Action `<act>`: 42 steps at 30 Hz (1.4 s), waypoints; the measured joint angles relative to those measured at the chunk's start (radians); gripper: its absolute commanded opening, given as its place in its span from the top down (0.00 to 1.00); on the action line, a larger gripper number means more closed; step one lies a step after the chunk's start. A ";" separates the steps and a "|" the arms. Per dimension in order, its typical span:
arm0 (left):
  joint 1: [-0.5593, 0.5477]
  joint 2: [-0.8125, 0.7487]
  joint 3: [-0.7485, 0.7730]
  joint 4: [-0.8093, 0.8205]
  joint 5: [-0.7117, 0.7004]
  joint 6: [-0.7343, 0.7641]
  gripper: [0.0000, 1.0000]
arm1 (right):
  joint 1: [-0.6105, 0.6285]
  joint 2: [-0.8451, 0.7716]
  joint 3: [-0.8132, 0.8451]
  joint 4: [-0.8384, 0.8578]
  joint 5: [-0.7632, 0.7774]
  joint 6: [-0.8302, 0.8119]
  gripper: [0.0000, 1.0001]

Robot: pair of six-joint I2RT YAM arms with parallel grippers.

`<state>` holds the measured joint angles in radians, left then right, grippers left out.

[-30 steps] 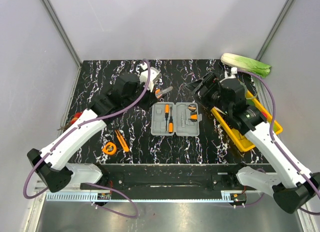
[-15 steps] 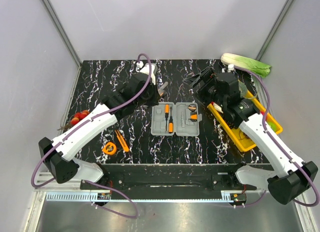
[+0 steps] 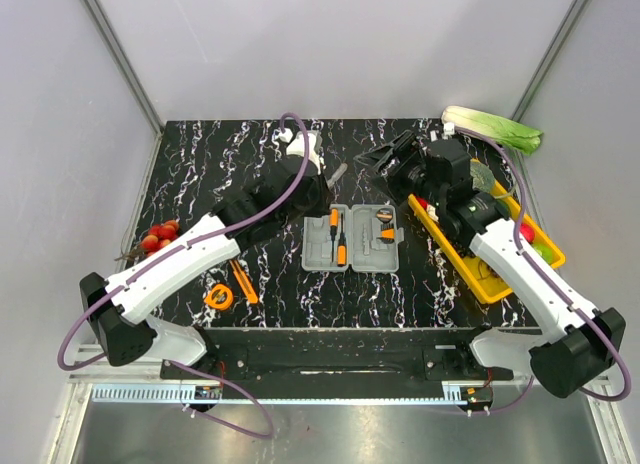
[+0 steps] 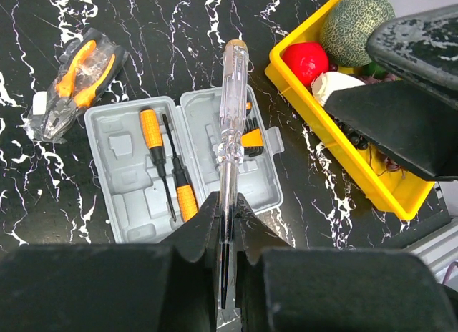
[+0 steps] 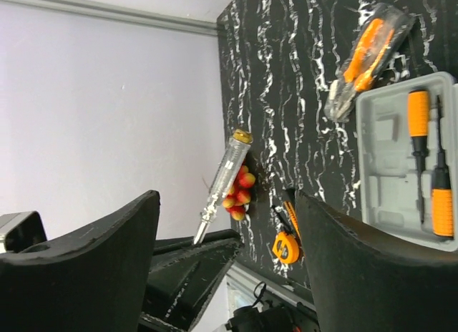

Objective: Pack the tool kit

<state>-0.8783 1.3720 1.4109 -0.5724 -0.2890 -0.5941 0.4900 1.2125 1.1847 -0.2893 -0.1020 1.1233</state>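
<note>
Your left gripper (image 4: 227, 207) pinches the clear tester screwdriver (image 4: 230, 110) by its lower shaft, in the air above the open grey case (image 4: 122, 185) lying mid-table. Your right gripper (image 3: 383, 154) hangs spread wide, holding nothing, just beyond the case. Next, I judge, you need to lower the tester squarely into a free slot in the case's right half.

A flat grey plastic hinged case (image 3: 352, 240) lies open on the black marbled counter (image 3: 200, 164), both halves facing up. Two orange-handled screwdrivers (image 4: 151, 128) lie side by side in one half, and a small orange-and-black piece (image 4: 250, 137) sits in the other. Orange-handled pliers in a clear bag (image 4: 75, 81) lie just off a corner of the screwdriver half. A clear-bodied tester screwdriver (image 4: 230, 124) is pinched in the left hand (image 4: 227, 221), above the case. A round orange tape measure (image 3: 219, 296) and a slim orange knife (image 3: 243, 281) lie near the counter's near-left edge.
</note>
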 measured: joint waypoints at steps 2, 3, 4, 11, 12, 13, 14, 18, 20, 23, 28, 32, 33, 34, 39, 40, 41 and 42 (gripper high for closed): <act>-0.007 0.000 0.000 0.001 -0.013 -0.010 1.00 | 0.000 0.011 0.000 0.027 -0.021 0.011 0.24; -0.011 0.000 0.000 0.003 -0.021 -0.016 1.00 | 0.000 0.017 0.000 0.038 -0.026 0.016 0.25; -0.013 0.000 -0.003 0.008 -0.028 -0.021 1.00 | 0.000 0.026 0.000 0.053 -0.040 0.027 0.27; -0.028 -0.001 -0.019 0.058 -0.071 -0.027 1.00 | 0.000 0.086 -0.042 0.177 -0.141 0.142 0.38; -0.033 -0.001 -0.019 0.068 -0.075 -0.024 1.00 | 0.000 0.096 -0.047 0.187 -0.156 0.159 0.41; -0.039 -0.001 -0.021 0.077 -0.079 -0.022 1.00 | 0.000 0.108 -0.049 0.198 -0.166 0.175 0.45; -0.045 -0.001 -0.021 0.086 -0.084 -0.017 1.00 | 0.000 0.122 -0.051 0.216 -0.181 0.193 0.48; -0.072 -0.001 -0.024 0.113 -0.095 -0.004 1.00 | 0.000 0.166 -0.063 0.285 -0.215 0.256 0.68; -0.080 -0.001 -0.027 0.114 -0.101 0.003 1.00 | 0.000 0.168 -0.074 0.311 -0.225 0.283 0.78; -0.083 0.000 -0.031 0.113 -0.101 0.010 0.74 | 0.000 0.168 -0.075 0.345 -0.231 0.313 0.94; -0.083 0.000 -0.031 0.124 -0.105 0.029 0.18 | -0.003 0.168 -0.079 0.353 -0.233 0.315 1.00; -0.083 -0.028 -0.070 0.141 -0.101 0.047 0.12 | -0.030 0.168 -0.090 0.341 -0.243 0.271 1.00; -0.083 -0.045 -0.095 0.150 -0.095 0.053 0.12 | -0.042 0.168 -0.094 0.327 -0.245 0.250 1.00; -0.082 -0.063 -0.117 0.153 -0.088 0.060 0.12 | -0.057 0.168 -0.098 0.301 -0.248 0.217 1.00; -0.018 -0.168 -0.277 0.207 0.025 0.053 0.12 | -0.114 0.171 -0.095 0.084 -0.211 -0.024 1.00; 0.027 -0.182 -0.315 0.219 0.070 0.037 0.12 | -0.116 0.177 -0.086 0.026 -0.195 -0.089 1.00; 0.068 -0.186 -0.342 0.227 0.101 0.023 0.12 | -0.116 0.188 -0.077 -0.011 -0.185 -0.134 1.00; 0.106 -0.185 -0.364 0.230 0.126 0.011 0.13 | -0.116 0.204 -0.063 -0.054 -0.173 -0.184 1.00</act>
<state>-0.7727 1.1866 1.0470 -0.3424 -0.1631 -0.5835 0.3740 1.4166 1.1213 -0.3431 -0.2749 0.9394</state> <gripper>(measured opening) 0.879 0.194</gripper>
